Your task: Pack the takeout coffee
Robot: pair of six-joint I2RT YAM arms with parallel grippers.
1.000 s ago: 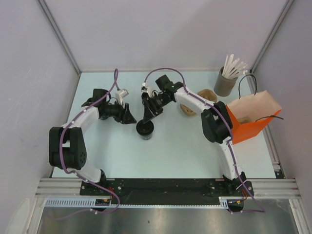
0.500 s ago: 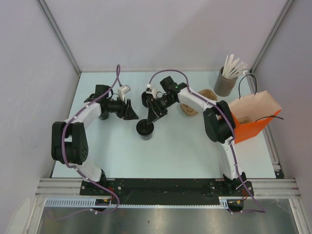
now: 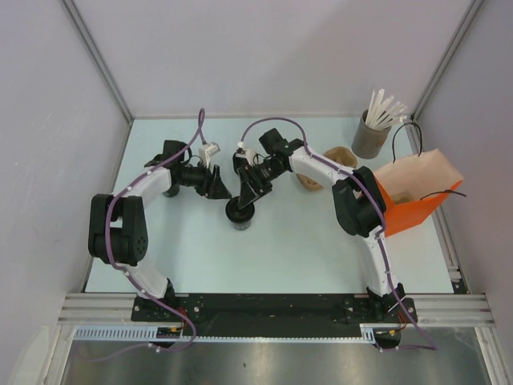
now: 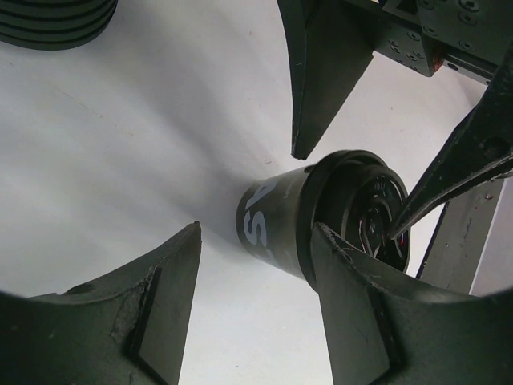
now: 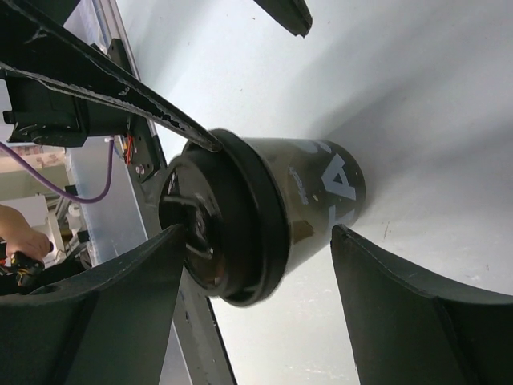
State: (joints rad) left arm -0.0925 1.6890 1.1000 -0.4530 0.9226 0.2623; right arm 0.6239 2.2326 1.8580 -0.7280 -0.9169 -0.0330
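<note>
The takeout coffee (image 3: 240, 213) is a small black cup with white lettering and a round black lid, standing upright mid-table. In the left wrist view the cup (image 4: 280, 220) lies just beyond my left gripper (image 4: 256, 228), which is open with nothing between its fingers. My right gripper (image 5: 258, 231) is open too, and its fingertips straddle the lidded top of the cup (image 5: 309, 204) without pinching it. From above, the left gripper (image 3: 224, 192) is close on the cup's upper left. The right gripper (image 3: 247, 199) hangs right over the lid. The orange bag (image 3: 410, 205) stands open at the right.
A grey tub of white sticks (image 3: 370, 136) stands at the back right. A tan two-cup carrier sits under the right arm near the bag. A stack of black round pieces (image 4: 56, 20) lies behind the left gripper. Walls close in the table's left, back and right edges.
The left gripper has slid right, closer to the cup. The right gripper's jaws have widened a little and its wrist has drawn back slightly above the lid. The cup stays put.
</note>
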